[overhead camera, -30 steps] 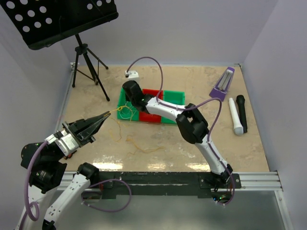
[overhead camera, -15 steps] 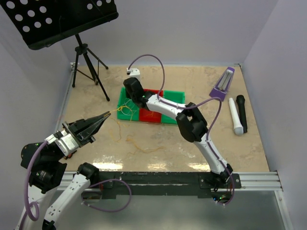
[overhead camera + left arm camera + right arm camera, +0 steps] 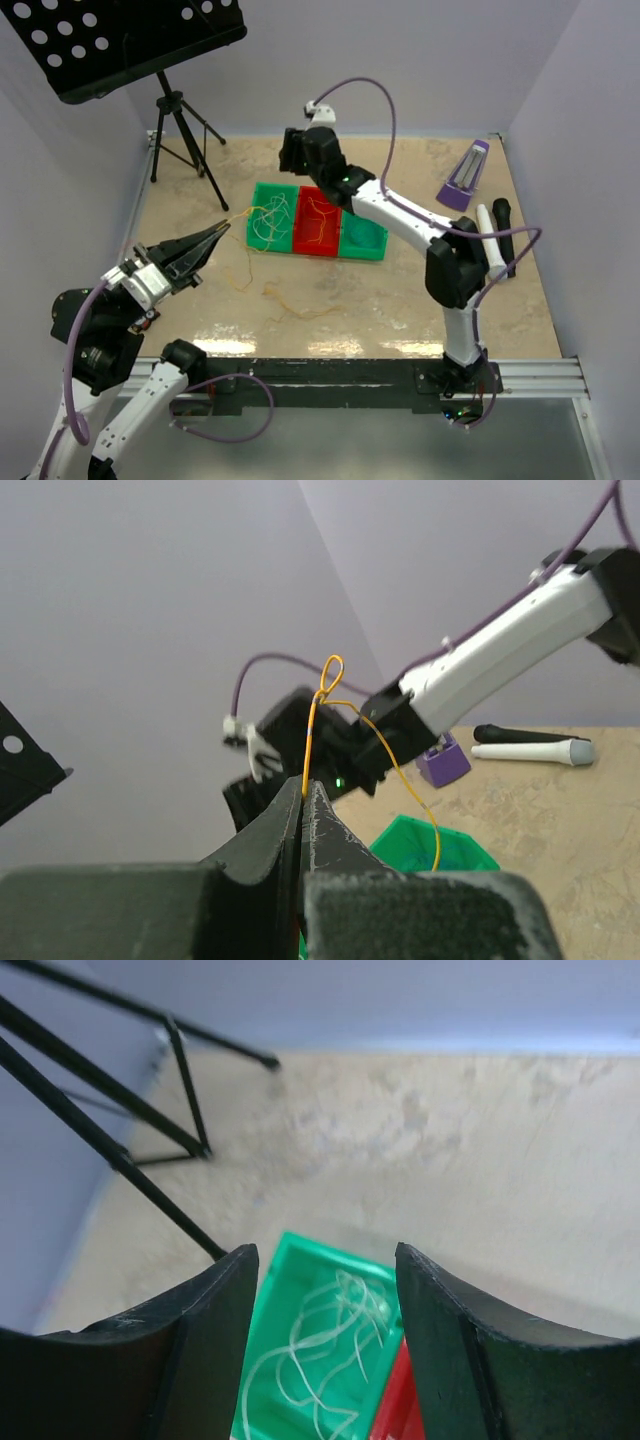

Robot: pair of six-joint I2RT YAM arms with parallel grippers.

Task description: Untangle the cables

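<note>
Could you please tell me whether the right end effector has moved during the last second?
Yes. The right end effector has pulled back from over the tray toward the far wall.

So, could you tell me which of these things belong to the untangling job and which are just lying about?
Job: yellow cable pinched in the left gripper; white cable in the green bin; orange cable in the red bin.
Lying about: music stand; white microphone; black microphone; purple object.

Lilac walls (image 3: 420, 70) enclose a marbled tabletop (image 3: 400, 300) and music stand (image 3: 120, 40).
</note>
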